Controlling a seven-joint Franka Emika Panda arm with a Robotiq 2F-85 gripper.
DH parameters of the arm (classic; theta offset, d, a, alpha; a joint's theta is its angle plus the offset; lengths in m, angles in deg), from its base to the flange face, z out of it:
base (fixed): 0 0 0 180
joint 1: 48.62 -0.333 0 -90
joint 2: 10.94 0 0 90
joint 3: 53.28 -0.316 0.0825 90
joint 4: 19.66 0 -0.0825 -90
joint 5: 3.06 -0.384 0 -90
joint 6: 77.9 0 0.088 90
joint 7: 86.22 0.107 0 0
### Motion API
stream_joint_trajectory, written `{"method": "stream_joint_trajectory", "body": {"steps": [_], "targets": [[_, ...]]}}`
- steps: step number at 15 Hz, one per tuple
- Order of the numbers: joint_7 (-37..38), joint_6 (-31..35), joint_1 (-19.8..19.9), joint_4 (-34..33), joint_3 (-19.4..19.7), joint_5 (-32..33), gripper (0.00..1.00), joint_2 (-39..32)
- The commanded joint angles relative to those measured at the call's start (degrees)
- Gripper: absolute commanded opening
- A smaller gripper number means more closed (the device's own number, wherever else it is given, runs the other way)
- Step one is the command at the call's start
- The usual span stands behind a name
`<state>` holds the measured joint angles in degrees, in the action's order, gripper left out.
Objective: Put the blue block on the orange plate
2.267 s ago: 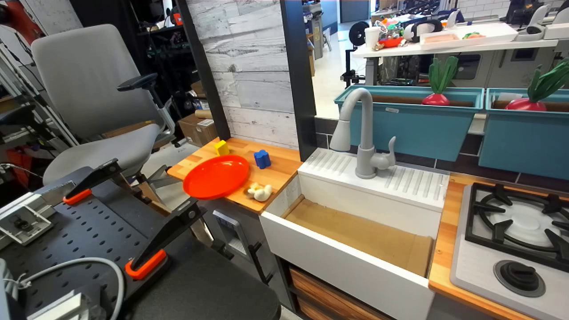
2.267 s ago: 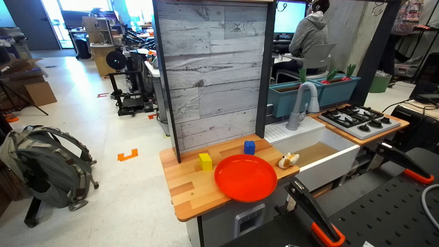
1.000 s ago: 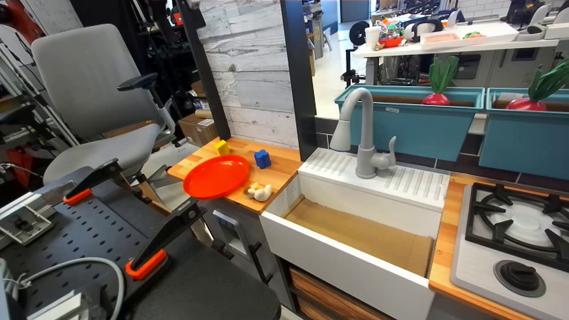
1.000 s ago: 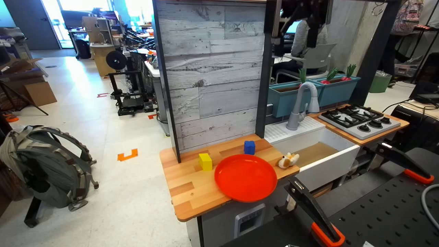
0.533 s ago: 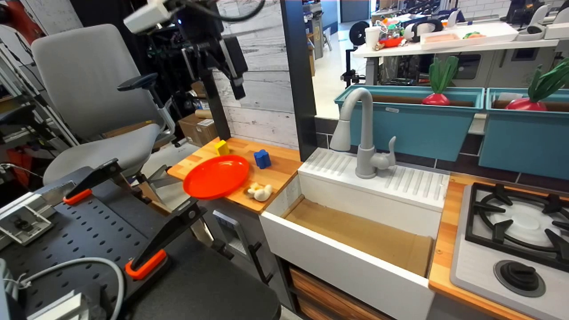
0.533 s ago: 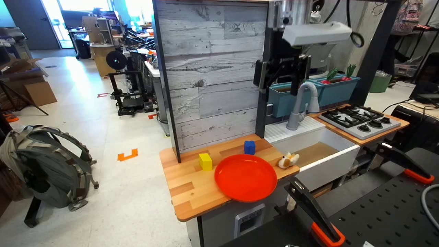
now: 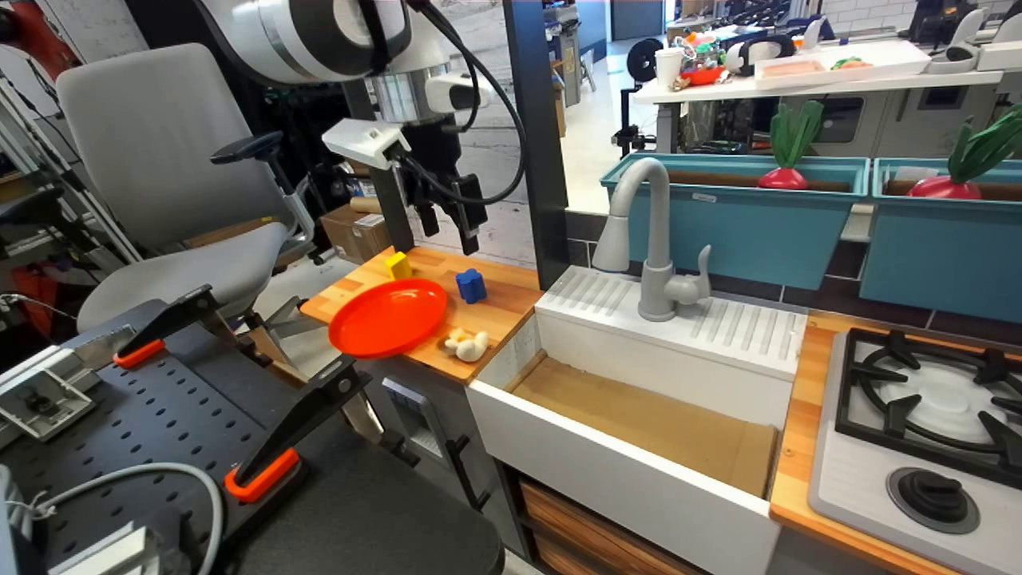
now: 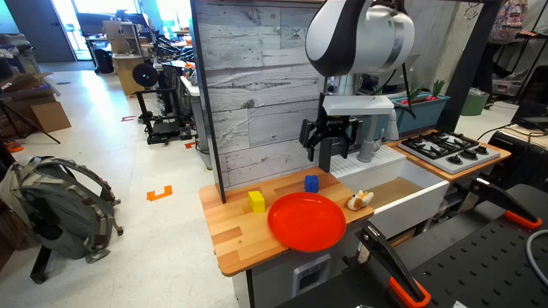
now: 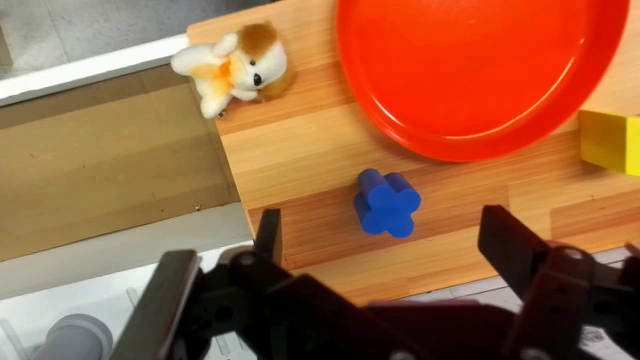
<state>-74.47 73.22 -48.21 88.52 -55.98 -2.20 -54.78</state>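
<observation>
Atop the counter, just past the far rim of the orange plate, stands the blue block; spread jaws hang above, presumably to straddle it.

White, smooth, rounded arm casing: crossed by a broad, glossy black band and a grey ring. Adjoining: a silver metal cylinder. Fitted alongside: a white, oblong, box-like housing. Cabling: a slim black cable, run outside the casing in a loop. End tool: a black, jointed, two-fingered gripper; pale lettering on it, too small to read. Wrist view: black, block-shaped fingers, round screw heads on dark linkages, reddish cast on one side.
</observation>
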Motion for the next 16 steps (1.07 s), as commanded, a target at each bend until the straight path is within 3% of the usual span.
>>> {"method": "stream_joint_trajectory", "body": {"steps": [1, 7, 14, 15, 16], "targets": [[-0.2, 0.4, -1.6, -7.8, 1.2, -2.5, 1.00, -6.7], [1.2, -1.4, -3.5, -15.2, 3.3, -1.9, 1.00, -13.4], [1.3, -2.8, -6.0, -16.8, 5.0, -0.9, 0.98, -16.1], [1.4, -3.7, -6.4, -17.0, 5.3, -0.8, 0.74, -16.2], [1.0, -4.1, -6.5, -17.0, 5.2, -0.7, 0.74, -16.2]]}}
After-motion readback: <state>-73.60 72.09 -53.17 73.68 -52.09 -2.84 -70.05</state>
